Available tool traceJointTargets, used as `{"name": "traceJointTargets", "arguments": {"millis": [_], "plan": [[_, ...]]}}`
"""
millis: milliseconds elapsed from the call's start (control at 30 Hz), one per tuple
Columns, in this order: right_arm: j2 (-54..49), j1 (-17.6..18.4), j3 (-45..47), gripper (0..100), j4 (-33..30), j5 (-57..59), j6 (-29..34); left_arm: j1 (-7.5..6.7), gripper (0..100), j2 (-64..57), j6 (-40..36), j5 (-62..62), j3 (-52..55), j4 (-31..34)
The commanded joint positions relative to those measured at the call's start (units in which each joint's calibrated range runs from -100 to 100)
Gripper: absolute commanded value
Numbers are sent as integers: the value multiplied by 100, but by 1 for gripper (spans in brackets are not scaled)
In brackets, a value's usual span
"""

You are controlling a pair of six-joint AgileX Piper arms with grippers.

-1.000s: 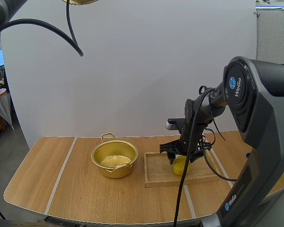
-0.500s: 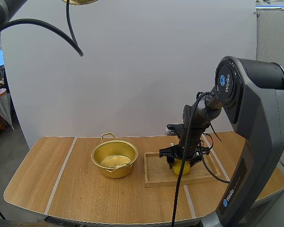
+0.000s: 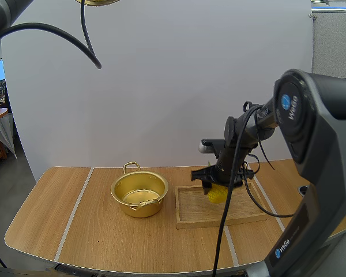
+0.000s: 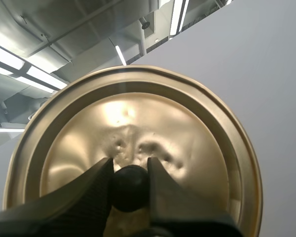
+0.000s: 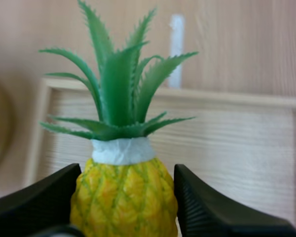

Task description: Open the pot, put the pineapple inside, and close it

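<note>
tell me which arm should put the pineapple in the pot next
Right. The right fingers pinch the pineapple at the tray beside the open pot; the left fingers hold the lid by its knob.

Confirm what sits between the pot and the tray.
Nothing. The high view shows a bare strip of table between the pot and the tray.

The light wooden desk [image 3: 92, 231], round-cornered and crossed by pale stripes, carries two things. A shallow rectangular wooden tray [image 3: 193, 216] lies flat directly beneath the right end effector [image 3: 217, 191]. A round golden metal pot [image 3: 139, 195], lidless and with two loop handles, stands to that end effector's left, just beside the tray, with a narrow gap between them.
</note>
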Motion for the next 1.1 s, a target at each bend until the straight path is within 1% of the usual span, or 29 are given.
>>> {"name": "traceJointTargets", "arguments": {"millis": [0,167,300,467,567,733,1067], "plan": [[-614,395,-376,0,133,469,-233,-8,0,-27,-29,-257,-58,15],[-736,910,-804,0,113,817,-233,-8,0,-27,-29,-257,-58,15],[-722,1301,-1113,0,100,853,-233,-8,0,-27,-29,-257,-58,15],[-570,1621,-1530,0,100,1071,-233,-8,0,-27,-29,-257,-58,15],[-291,1799,-1824,0,100,1154,-233,-8,0,-27,-29,-257,-58,15],[225,1967,-2132,0,100,1154,-233,-8,0,-27,-29,-257,-58,15],[1416,1982,-2526,0,100,1061,-275,-8,0,-27,-29,-257,-58,15]]}}
